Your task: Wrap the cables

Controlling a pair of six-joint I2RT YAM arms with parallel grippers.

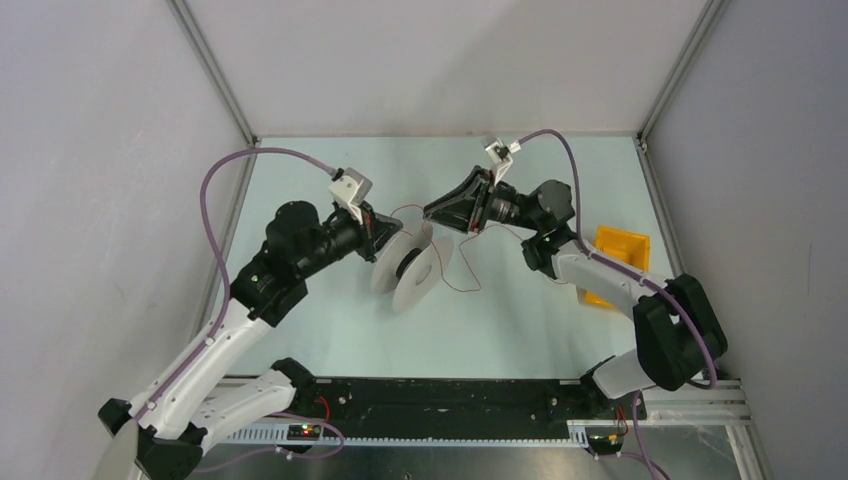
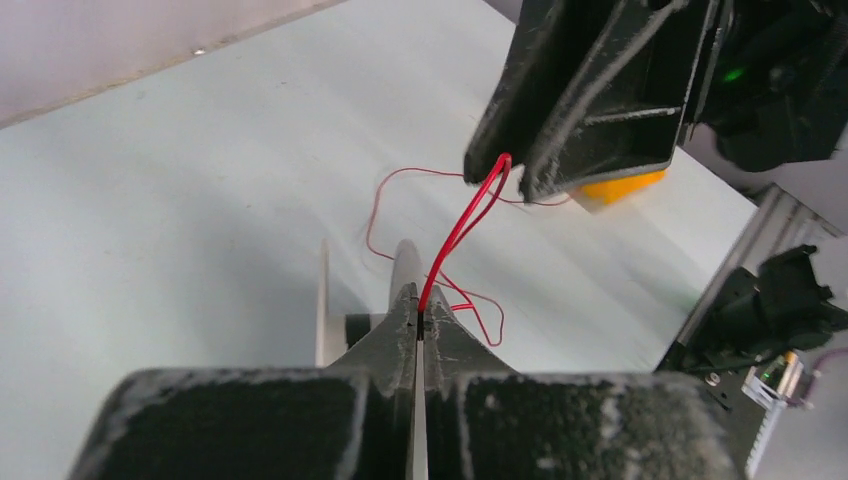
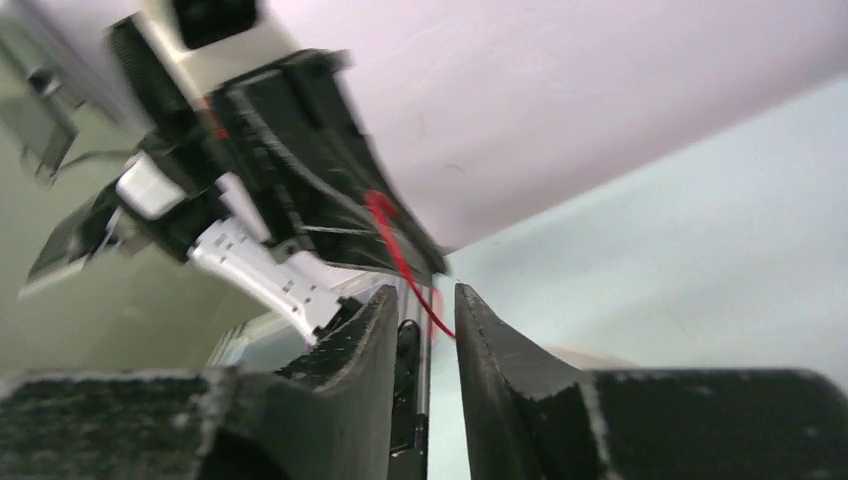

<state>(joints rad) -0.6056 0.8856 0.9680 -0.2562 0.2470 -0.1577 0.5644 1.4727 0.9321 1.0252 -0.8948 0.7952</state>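
The left gripper (image 2: 420, 305) is clamped together on the hair-thin red-brown wire (image 2: 460, 225), apparently anchoring it just above the white plastic spool (image 1: 415, 280), while the right gripper (image 3: 425, 297), jaws narrowly apart, lets it pass through their gap, likely as a winding guide.

So the hair-thin red flexible wire (image 2: 458, 228) is pinched in the left gripper (image 2: 420, 300) and loops up into the right gripper (image 2: 512, 172), with the rest curling loosely over the pale worktop (image 2: 200, 200).
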